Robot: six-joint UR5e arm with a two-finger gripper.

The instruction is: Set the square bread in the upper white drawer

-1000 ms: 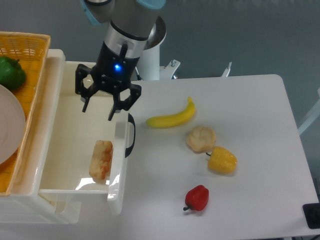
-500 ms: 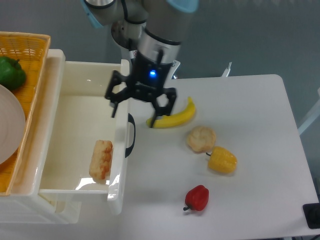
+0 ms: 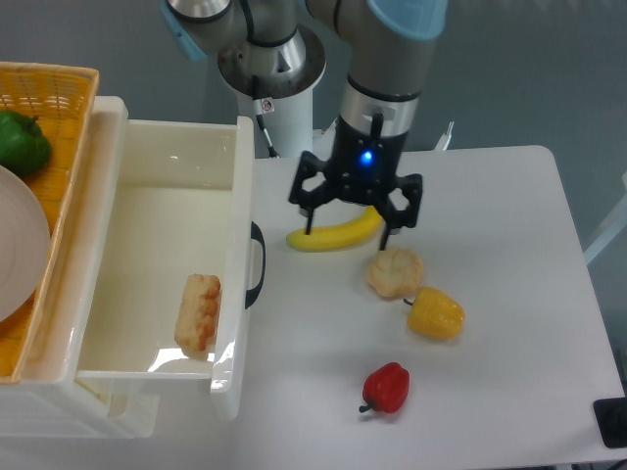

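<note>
The square bread lies on its edge inside the upper white drawer, near the drawer's front right wall, beside the black handle. My gripper is open and empty. It hangs over the table to the right of the drawer, high above the banana, well clear of the bread.
A round pale bun, a yellow pepper and a red pepper lie on the white table right of the drawer. A yellow wicker basket at the far left holds a green pepper and a white plate.
My open gripper has moved right, from above the drawer, across its right wall, to above the banana. The bread has stayed where it lay in the drawer.
</note>
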